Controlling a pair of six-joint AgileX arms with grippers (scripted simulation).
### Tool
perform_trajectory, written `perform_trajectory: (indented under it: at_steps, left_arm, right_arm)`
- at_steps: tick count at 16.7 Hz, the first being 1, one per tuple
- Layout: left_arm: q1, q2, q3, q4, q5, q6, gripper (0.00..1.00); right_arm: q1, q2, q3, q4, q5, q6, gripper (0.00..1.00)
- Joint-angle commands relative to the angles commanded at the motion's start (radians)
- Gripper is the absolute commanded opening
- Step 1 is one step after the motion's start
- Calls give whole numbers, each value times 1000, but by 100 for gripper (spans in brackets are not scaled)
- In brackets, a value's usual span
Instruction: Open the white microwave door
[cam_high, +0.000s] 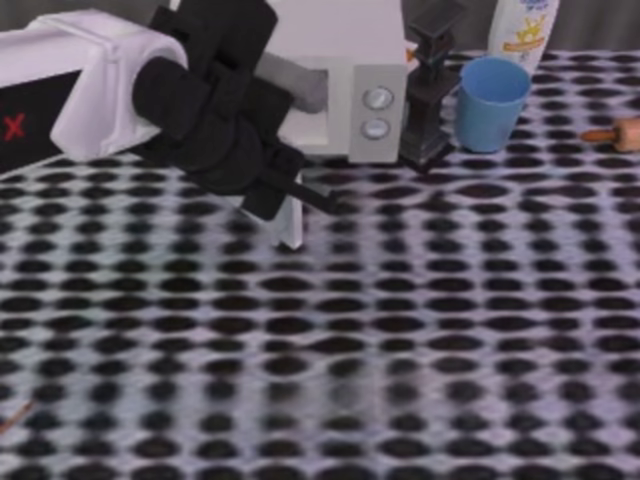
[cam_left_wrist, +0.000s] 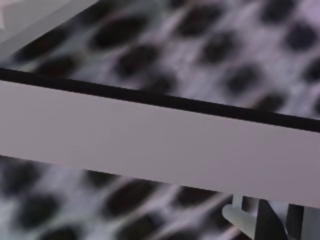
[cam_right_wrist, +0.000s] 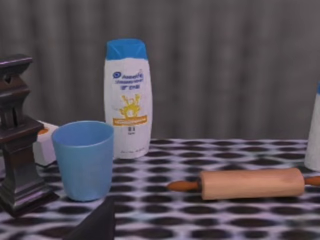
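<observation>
**At the back-left of the table: door's partway out, we're mid-swing**

At the far left end of the table (cam_high: 420, 330), our left gripper (cam_high: 300, 190) sits right at the free edge of the white microwave door (cam_high: 290, 225), and the door is already swung well out from the white microwave (cam_high: 340, 60). From above we see it nearly edge-on, a thin white slab sticking out toward us, with the grey cavity showing behind it. So we'd say we're in the pulling step, door roughly half to mostly open.

The left wrist view is just a broad pale band with a dark line along it, the door's edge right up against the camera. Whether the claw is clamped on the door or merely hooked behind it, we can't tell; the fingers are buried behind the wrist from above.

Next move, as we figure it: carry on along the arc about the hinge instead of pulling straight back, or the edge could slip free.

The two silver knobs (cam_high: 377, 112) sit on the narrow panel at the microwave's right end. Our right arm is parked off by the blue cup (cam_right_wrist: 83, 159) and the rolling pin (cam_right_wrist: 252, 183).
</observation>
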Motion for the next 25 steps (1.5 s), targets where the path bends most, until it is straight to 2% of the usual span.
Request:
perform_trajectory:
  at_steps: [6, 14, 25]
  left_arm:
    - [-3, 2, -4, 0, 8, 0, 0]
    - [57, -59, -71, -6, 89, 156, 0]
    - [59, -63, -71, -4, 92, 159, 0]
  right_arm:
    - [0, 0, 0, 0, 0, 0, 100]
    - [0, 0, 0, 0, 0, 0, 100]
    - [0, 0, 0, 0, 0, 0, 100]
